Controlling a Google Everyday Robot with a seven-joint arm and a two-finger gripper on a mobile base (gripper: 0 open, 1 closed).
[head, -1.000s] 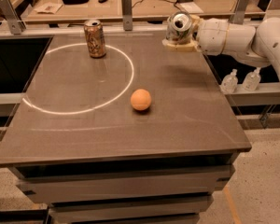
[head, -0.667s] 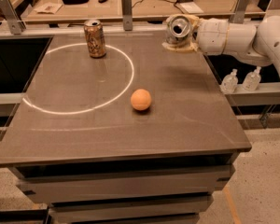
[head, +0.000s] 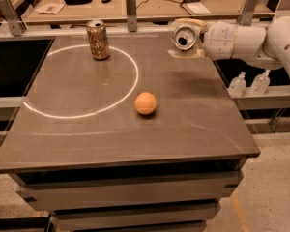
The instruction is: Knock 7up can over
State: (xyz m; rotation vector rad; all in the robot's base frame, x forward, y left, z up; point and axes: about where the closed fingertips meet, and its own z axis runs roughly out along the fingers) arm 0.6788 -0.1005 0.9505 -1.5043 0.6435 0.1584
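The 7up can (head: 185,36) is at the table's far right. It is tipped over, with its silver top and dark opening facing the camera, and only the top shows. My gripper (head: 186,38), at the end of the white arm (head: 241,40) that reaches in from the right, is around the can. One cream finger (head: 189,22) is above it and the other is below it. The gripper looks shut on the can, well above the tabletop.
A brown-gold can (head: 98,40) stands upright at the far left, on a white circle drawn on the grey table (head: 87,129). An orange (head: 145,103) lies near the middle. Metal posts and a cluttered bench stand behind. Two small bottles (head: 238,85) stand beyond the right edge.
The 7up can has tipped further, so its silver top now faces the camera. The gripper has turned with it and stayed at the same spot. The orange and the brown-gold can have not moved.
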